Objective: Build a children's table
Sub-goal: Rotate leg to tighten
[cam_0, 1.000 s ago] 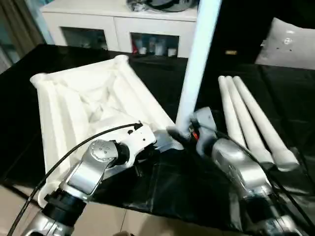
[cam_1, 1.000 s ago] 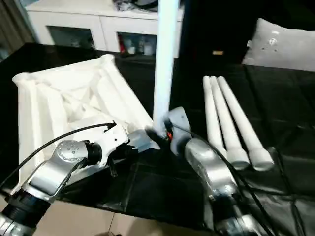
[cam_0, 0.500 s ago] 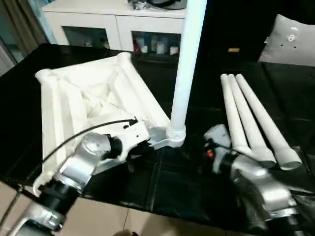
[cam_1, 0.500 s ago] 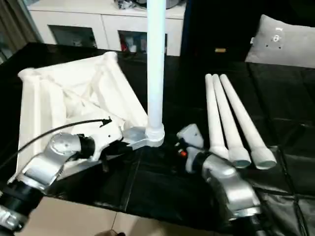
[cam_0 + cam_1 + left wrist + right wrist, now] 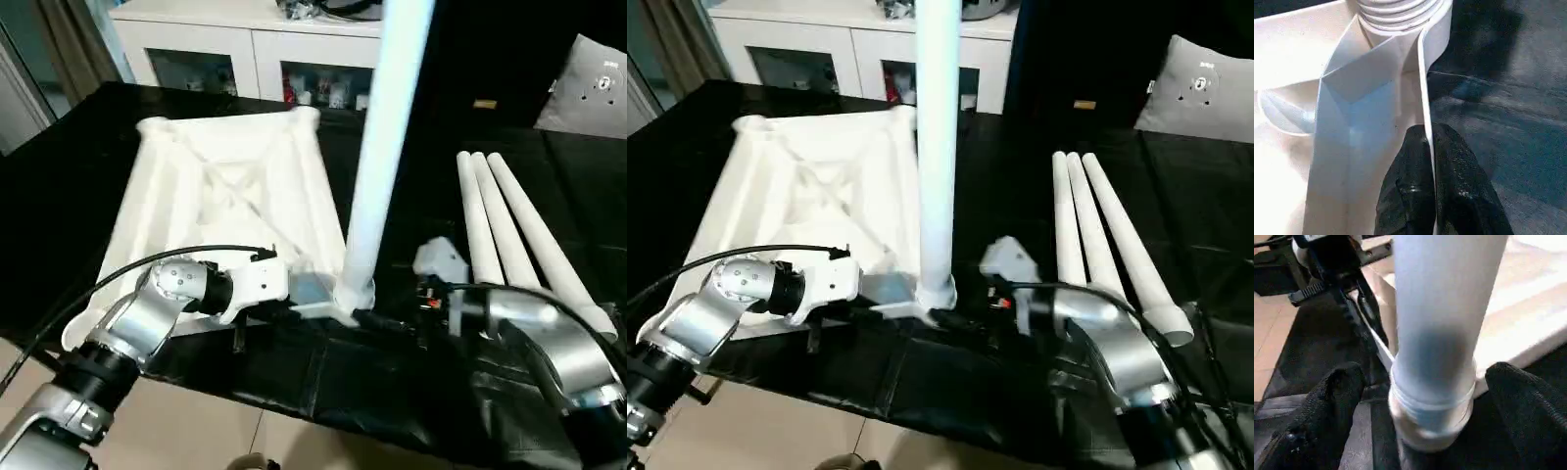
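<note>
The children's table top (image 5: pixel 220 191) lies upside down on the black surface, ribs facing up. One white leg (image 5: pixel 377 166) stands upright in its near right corner socket. My left gripper (image 5: pixel 292 300) is shut on the thin rim wall (image 5: pixel 1422 88) beside that socket. My right gripper (image 5: pixel 1427 396) is open, one finger (image 5: pixel 1327 401) on each side of the leg's base and not pressing on it. Three loose legs (image 5: pixel 509 235) lie side by side to the right.
The black-covered work surface (image 5: pixel 59 196) ends close to my arms, with beige floor (image 5: pixel 196 431) below. A white glass-doored cabinet (image 5: pixel 245 39) stands behind it. A grey cushion (image 5: pixel 598 88) lies at the far right. A black cable (image 5: pixel 108 294) loops over my left forearm.
My right gripper opened and let go of the leg's base, drew back to the right, then returned around it. The table top has turned a little in my left gripper's hold. The camera shifted.
</note>
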Robot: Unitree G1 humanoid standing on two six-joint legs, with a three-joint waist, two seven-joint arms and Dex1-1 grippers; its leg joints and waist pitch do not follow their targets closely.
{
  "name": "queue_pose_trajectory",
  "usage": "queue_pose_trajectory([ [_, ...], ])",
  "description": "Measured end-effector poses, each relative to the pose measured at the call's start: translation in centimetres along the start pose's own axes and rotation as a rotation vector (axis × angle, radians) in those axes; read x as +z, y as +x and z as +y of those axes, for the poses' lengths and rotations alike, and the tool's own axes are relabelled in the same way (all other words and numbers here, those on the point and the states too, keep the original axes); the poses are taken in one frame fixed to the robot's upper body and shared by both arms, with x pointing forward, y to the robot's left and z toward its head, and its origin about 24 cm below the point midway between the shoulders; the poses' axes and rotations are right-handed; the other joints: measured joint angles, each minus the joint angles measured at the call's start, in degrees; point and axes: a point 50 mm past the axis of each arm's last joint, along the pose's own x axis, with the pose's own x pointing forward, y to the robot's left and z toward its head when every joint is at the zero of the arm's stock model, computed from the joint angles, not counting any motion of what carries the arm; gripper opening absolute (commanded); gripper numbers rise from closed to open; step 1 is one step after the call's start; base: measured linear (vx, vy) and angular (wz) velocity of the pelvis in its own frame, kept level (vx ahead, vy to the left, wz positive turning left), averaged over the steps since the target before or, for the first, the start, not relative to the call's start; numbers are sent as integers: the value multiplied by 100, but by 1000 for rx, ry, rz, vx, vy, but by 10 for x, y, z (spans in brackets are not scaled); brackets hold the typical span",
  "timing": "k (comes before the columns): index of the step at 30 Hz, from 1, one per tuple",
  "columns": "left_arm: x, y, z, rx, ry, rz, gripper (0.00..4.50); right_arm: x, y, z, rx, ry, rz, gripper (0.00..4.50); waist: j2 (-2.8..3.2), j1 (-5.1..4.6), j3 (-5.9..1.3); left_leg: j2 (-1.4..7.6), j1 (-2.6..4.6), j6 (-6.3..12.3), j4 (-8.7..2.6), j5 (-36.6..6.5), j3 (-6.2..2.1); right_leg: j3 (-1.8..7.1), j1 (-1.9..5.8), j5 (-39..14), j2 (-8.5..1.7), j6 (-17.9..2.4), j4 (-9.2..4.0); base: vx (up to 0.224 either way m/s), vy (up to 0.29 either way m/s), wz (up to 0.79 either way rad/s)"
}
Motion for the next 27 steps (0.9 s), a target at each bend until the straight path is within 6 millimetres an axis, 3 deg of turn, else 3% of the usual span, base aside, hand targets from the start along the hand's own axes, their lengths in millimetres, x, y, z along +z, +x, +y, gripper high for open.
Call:
queue_pose_trajectory([
  [9,2,1,-2,-34,30,-5,0,-3,9,1,26,11,20,358,-3,11,-2,0,-8,7,17,-3,0,-1,0,4,-2,-3,4,0,0,0],
  [11,2,1,-2,-34,36,-4,0,-6,9,0,24,23,27,358,-3,11,-2,0,-9,7,18,-4,0,-1,0,4,-2,-3,4,0,0,0],
  [12,2,1,-2,-35,38,-3,0,-8,9,0,24,29,32,323,-3,11,-2,0,-10,7,18,-4,0,-1,-1,4,-2,-2,4,0,0,0],
  [15,2,1,-2,-37,40,0,0,-8,10,0,30,29,32,315,-4,12,-2,2,-10,7,19,-3,0,-3,-1,4,-2,-2,7,0,0,0],
  [16,2,1,-2,-37,40,0,0,-8,10,0,31,29,32,290,-3,11,-2,2,-10,8,20,-3,0,-3,-1,4,-2,-2,8,0,0,0],
  [27,0,0,-2,-35,17,-3,0,-12,13,5,19,79,9,270,-6,-5,-8,6,-7,8,22,-3,0,-4,-1,4,-1,-2,12,0,0,0],
])
